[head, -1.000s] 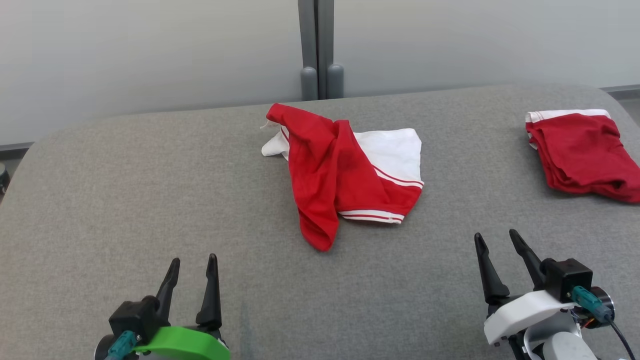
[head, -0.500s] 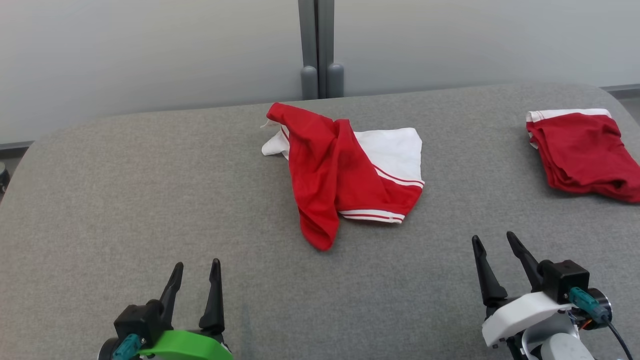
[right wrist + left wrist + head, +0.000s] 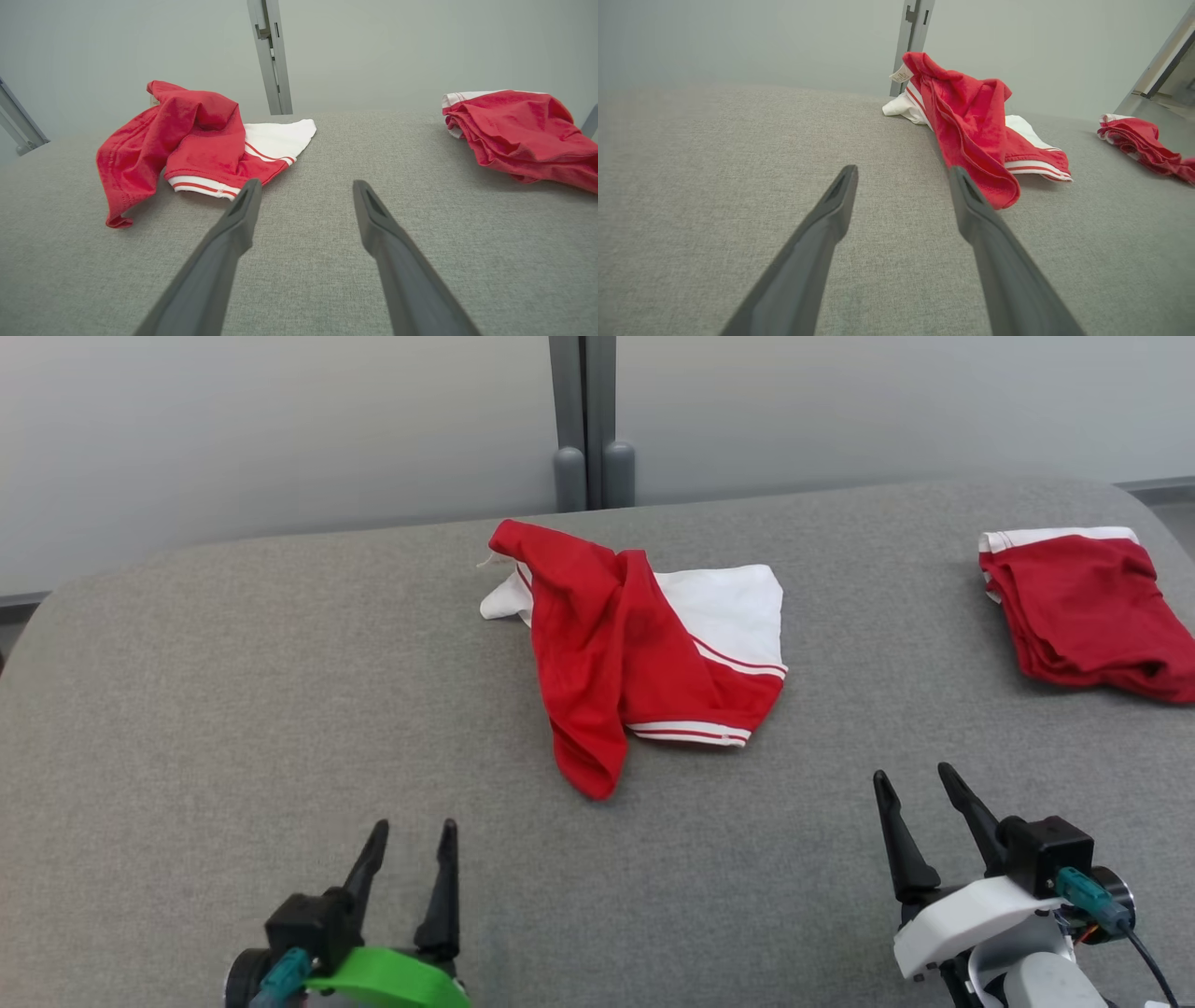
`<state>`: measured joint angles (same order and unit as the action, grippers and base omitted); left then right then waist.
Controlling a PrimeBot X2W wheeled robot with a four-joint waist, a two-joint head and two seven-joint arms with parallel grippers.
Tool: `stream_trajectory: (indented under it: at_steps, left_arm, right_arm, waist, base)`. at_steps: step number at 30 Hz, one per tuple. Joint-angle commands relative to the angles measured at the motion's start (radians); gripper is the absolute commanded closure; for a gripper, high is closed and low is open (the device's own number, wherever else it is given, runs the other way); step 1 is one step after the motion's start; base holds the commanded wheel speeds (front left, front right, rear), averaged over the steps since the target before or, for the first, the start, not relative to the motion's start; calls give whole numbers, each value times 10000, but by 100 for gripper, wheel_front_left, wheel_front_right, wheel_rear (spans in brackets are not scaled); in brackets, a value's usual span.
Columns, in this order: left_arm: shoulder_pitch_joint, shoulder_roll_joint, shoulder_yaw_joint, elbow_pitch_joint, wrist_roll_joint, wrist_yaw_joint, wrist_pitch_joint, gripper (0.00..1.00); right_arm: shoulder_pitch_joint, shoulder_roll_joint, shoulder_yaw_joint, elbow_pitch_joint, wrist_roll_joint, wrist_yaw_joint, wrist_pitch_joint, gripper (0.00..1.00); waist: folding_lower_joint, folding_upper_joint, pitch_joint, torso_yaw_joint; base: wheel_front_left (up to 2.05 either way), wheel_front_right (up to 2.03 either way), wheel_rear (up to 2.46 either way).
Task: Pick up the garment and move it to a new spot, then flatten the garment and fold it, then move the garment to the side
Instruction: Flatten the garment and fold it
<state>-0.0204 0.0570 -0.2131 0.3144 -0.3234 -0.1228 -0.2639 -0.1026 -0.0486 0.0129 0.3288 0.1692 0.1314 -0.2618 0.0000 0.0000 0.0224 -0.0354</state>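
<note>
A crumpled red and white garment [image 3: 635, 653] lies in the middle of the grey table [image 3: 233, 709], toward its far side; the left wrist view has it [image 3: 971, 126] ahead and right, the right wrist view has it [image 3: 187, 135] ahead and left. My left gripper [image 3: 413, 829] hovers open near the table's front left, short of the garment. My right gripper [image 3: 915, 778] stands open at the front right, nothing between its fingers. Both pairs of fingers [image 3: 831, 205] [image 3: 243, 205] are spread wide over bare cloth.
A second red garment [image 3: 1083, 616], folded with a white band, lies at the table's far right edge and shows in the wrist views [image 3: 518, 130] [image 3: 1139, 140]. A grey post [image 3: 588, 420] stands against the pale wall behind the table.
My left gripper has moved to the right, toward the garment. The right gripper has stayed in place. The head view has shifted slightly.
</note>
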Motion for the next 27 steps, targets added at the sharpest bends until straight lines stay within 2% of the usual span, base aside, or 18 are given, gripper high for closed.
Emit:
stream_trajectory:
  at_steps: [1,8,13,18,25,26,27]
  left_arm:
    - [-323,-2,-277,124,24,-41,-5,0]
    - [-1602,-40,-2156,1159,-320,-90,302,0]
    - [-2553,-37,-2856,2046,-553,-95,401,0]
    - [-3338,-38,-2955,2993,-406,111,355,0]
    - [-4086,-36,-2816,3911,-483,533,234,0]
    - [-4165,-38,-2768,3967,-519,571,180,14]
    - [-4233,-38,-2702,3983,-534,633,139,52]
  right_arm:
    - [-115,-37,-1,-12,38,-15,-45,0]
    - [-436,-35,298,31,31,-15,-45,0]
    - [-739,-35,496,-44,107,-15,-45,0]
    - [-974,-33,483,-55,145,-15,-45,0]
    - [-1156,-32,338,-113,265,-15,-45,0]
    - [-1162,-34,320,-126,287,-15,-45,0]
    - [-1162,-34,296,-137,300,-15,-45,0]
  waist:
    - [0,0,117,-96]
    - [0,0,617,-710]
    - [0,0,1166,-1401]
    - [0,0,1701,-1939]
    - [0,0,2120,-2259]
    - [0,0,2148,-2267]
    - [0,0,2164,-2264]
  base:
    - [0,0,0]
    - [0,0,0]
    - [0,0,0]
    - [0,0,0]
    - [0,0,0]
    - [0,0,0]
    - [0,0,0]
